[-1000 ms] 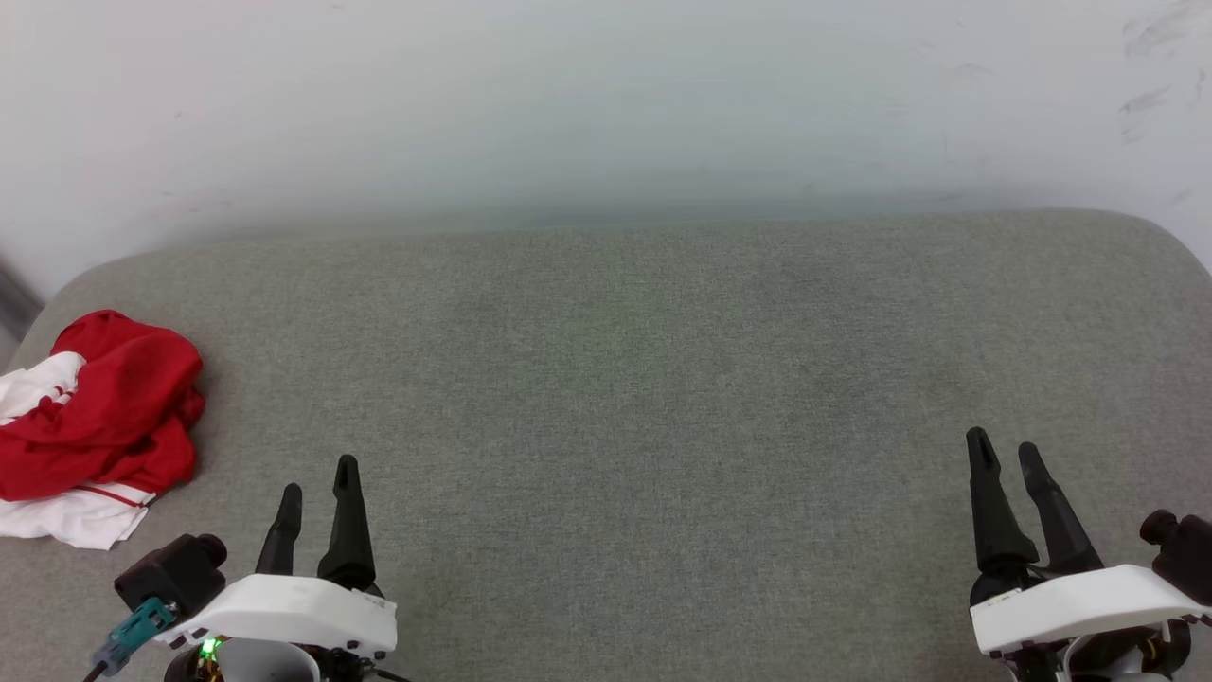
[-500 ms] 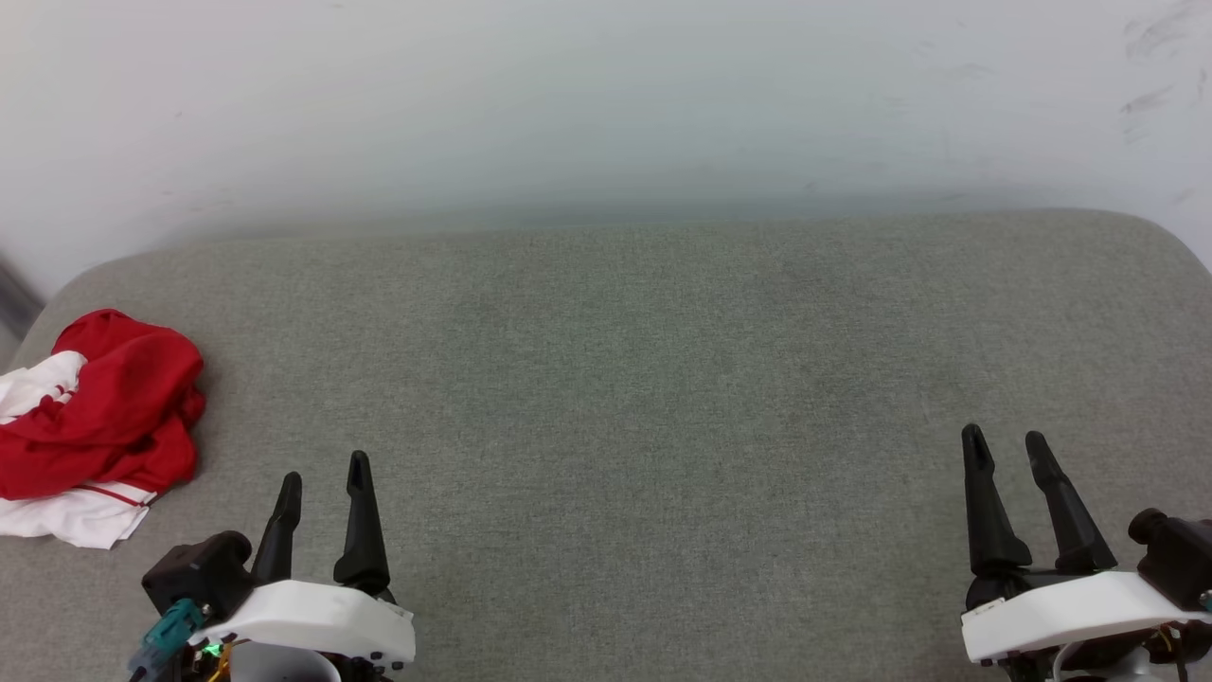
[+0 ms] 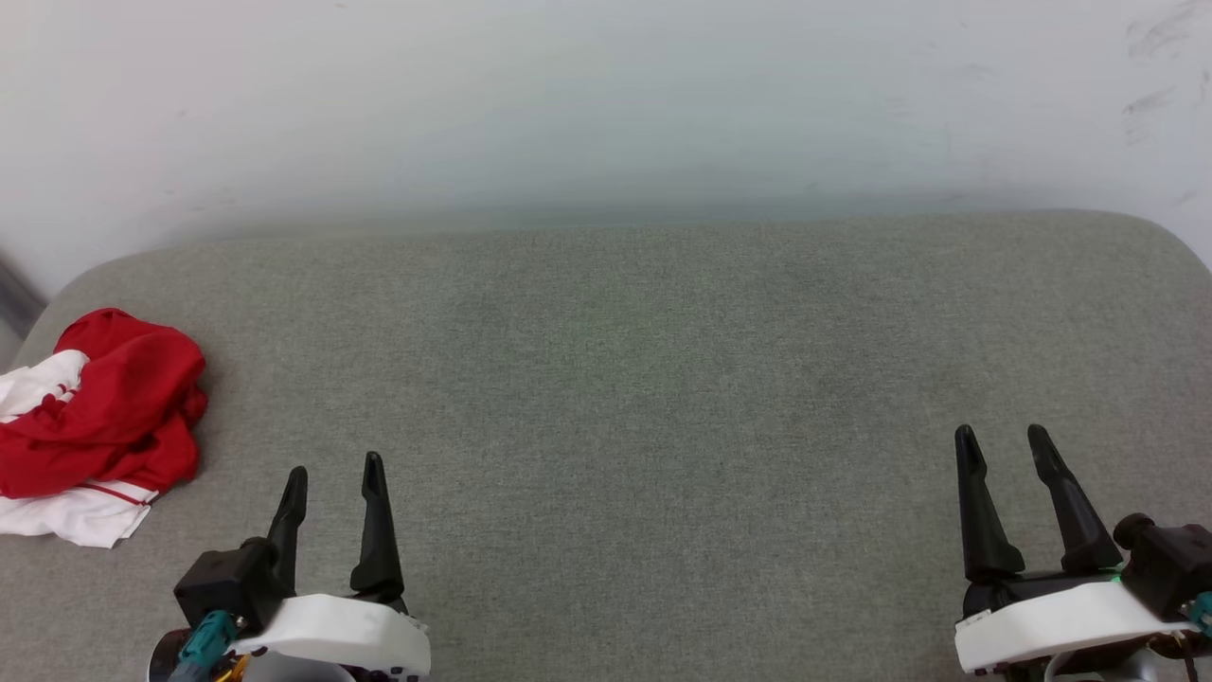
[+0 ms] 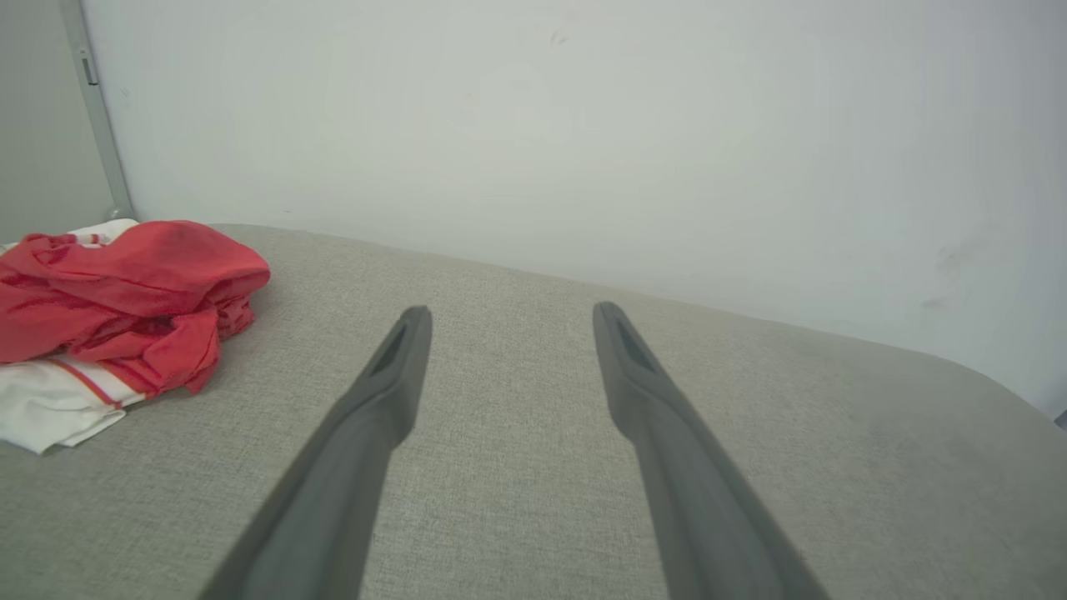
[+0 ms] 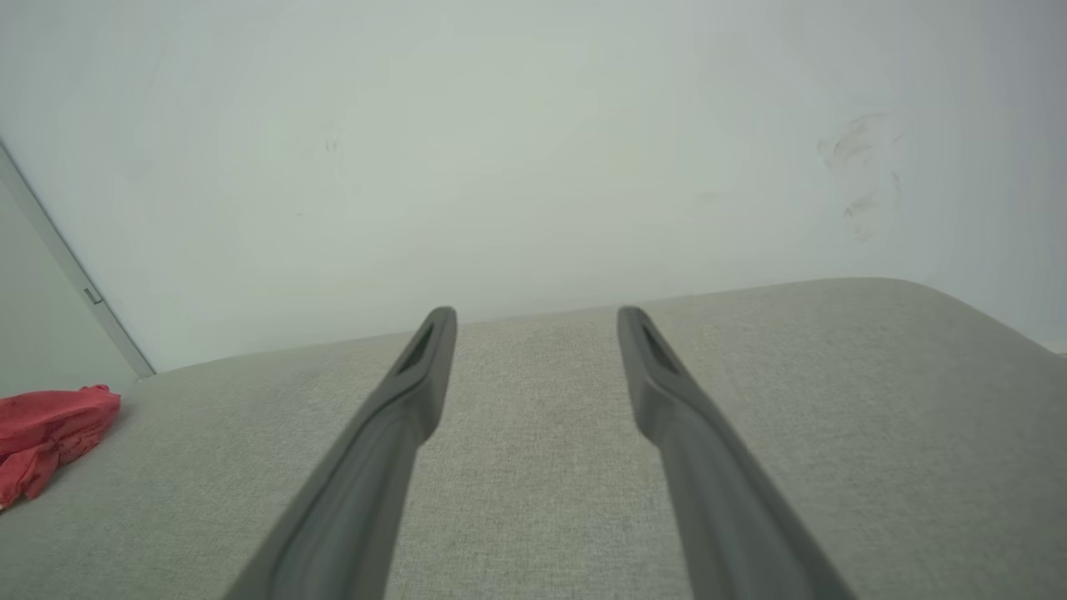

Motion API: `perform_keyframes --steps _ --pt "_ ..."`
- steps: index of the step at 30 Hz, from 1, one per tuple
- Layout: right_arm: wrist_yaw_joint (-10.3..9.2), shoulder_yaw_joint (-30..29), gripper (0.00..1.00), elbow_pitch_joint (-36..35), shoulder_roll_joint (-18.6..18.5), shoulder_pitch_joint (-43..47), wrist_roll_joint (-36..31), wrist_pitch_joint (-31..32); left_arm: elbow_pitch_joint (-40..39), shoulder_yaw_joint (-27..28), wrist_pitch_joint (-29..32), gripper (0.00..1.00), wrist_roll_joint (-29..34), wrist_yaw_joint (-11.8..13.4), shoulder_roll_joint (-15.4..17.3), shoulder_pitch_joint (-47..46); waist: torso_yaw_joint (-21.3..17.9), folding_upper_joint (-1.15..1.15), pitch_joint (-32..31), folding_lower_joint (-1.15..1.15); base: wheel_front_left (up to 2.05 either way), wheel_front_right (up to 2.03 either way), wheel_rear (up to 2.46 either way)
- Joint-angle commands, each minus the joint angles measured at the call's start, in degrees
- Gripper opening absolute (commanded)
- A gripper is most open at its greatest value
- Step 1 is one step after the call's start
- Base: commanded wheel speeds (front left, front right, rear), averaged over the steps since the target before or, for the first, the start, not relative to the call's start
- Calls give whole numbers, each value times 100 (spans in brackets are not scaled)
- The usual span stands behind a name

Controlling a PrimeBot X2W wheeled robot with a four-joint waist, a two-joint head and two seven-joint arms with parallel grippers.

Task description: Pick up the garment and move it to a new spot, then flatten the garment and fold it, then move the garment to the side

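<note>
The garment (image 3: 99, 407) lay crumpled in a red-and-white heap at the left edge of the cushion (image 3: 615, 379) — by the look of it, nothing of the task was done. Lifting, moving, flattening, folding and setting aside were all left. The left gripper (image 3: 335, 464) hovered over the cushion's near-left part, near the heap, fingers spread and empty; the right gripper (image 3: 1001, 430) — likewise spread, empty — hung over its near-right corner.

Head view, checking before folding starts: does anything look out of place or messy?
Only the garment: it lies bunched in a heap at the left edge of the grey cushion, white parts poking out beneath the red. The left gripper and right gripper are open, clear of it.
</note>
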Motion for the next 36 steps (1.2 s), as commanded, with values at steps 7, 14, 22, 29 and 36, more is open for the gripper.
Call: perform_keyframes --steps 7,14,22,29,36 --pt "0 15 100 -103 -2 70 -364 -120 -99 -77 -122 100 423 48 15 80 0 0 0 0 0 0 0" --pt "-1 53 100 -88 -1 125 -631 -207 -73 -89 -211 100 745 51 -7 146 -3 0 11 0 0 0 0" --pt "-1 115 100 -48 0 203 -888 -301 -68 1 -299 100 990 -29 -95 213 -5 0 11 0 0 0 0" --pt "-1 102 100 -54 1 257 -961 -375 -69 99 -377 100 1196 -145 -201 284 -6 0 13 0 0 0 0" --pt "-1 57 100 -55 2 297 -1034 -449 -24 281 -451 100 1364 -334 -303 327 -1 0 23 -1 0 0 0"
